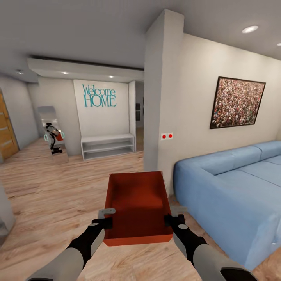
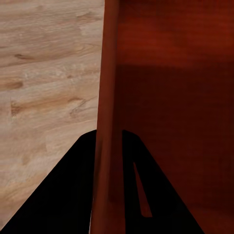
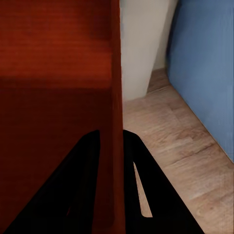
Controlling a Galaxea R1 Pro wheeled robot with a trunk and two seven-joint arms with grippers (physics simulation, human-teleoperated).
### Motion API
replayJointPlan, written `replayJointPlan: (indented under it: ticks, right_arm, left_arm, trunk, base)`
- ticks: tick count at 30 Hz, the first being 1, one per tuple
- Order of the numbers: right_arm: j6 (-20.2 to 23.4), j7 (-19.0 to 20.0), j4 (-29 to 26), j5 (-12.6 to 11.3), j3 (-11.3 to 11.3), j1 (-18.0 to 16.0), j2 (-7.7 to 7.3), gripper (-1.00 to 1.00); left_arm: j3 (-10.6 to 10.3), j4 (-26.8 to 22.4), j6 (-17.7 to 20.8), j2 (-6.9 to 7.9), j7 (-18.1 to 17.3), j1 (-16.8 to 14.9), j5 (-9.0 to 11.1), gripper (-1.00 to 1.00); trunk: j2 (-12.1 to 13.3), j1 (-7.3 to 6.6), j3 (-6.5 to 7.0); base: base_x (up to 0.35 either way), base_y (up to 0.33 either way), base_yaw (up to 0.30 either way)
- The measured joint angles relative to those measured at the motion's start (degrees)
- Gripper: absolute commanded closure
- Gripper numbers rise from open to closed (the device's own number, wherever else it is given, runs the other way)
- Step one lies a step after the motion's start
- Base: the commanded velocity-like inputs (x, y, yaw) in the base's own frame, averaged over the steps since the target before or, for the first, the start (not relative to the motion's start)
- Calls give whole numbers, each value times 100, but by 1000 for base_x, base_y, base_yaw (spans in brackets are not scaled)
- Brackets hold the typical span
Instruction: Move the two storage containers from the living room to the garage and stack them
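Note:
I hold one orange-red open-topped storage container [image 1: 136, 205] in front of me above the light wood plank floor of the living room. My left gripper [image 1: 104, 218] is shut on its left wall, my right gripper [image 1: 173, 219] on its right wall. In the left wrist view the container wall [image 2: 109, 97] runs between the two dark fingers [image 2: 73, 195]. The right wrist view shows the other wall [image 3: 116, 87] pinched between its fingers [image 3: 141, 190]. The container is empty.
A blue sofa [image 1: 234, 183] stands close on the right. A white wall corner [image 1: 156, 97] rises just ahead, beyond the container. Further on are a white bench shelf [image 1: 108, 145], a leaning mirror [image 1: 52, 134] and a wooden door [image 1: 7, 128] at far left. Open plank floor [image 1: 50, 195] lies to the left.

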Motion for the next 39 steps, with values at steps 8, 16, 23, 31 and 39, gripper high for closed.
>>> replayJointPlan:
  ticks: [8, 16, 23, 31, 39]
  right_arm:
    - [-12, -2, 1, -7, 6, 0, 0, 100]
    - [-14, -3, 1, -12, 8, 0, 0, 100]
    - [-15, 0, 1, -12, 8, 0, -2, 100]
    - [-7, -2, 1, -12, 6, 0, 0, 100]
    - [1, 10, 1, -13, 4, 0, -5, 100]
  left_arm:
    - [-2, -3, -9, 1, 0, 1, 1, 100]
    - [-5, -8, -6, 1, 1, 1, 1, 100]
    - [-5, -5, -9, 0, 1, 1, 3, 100]
    - [-3, -11, 4, 0, 2, 1, -2, 100]
    - [-3, -5, 6, -1, 1, 1, 1, 100]
  trunk:
    - [0, 0, 4]
    - [0, 0, 4]
    - [0, 0, 4]
    - [0, 0, 4]
    - [0, 0, 4]
  base:
    - [0, 0, 268]
    - [0, 0, 268]
    - [0, 0, 268]
    - [0, 0, 268]
    - [0, 0, 268]
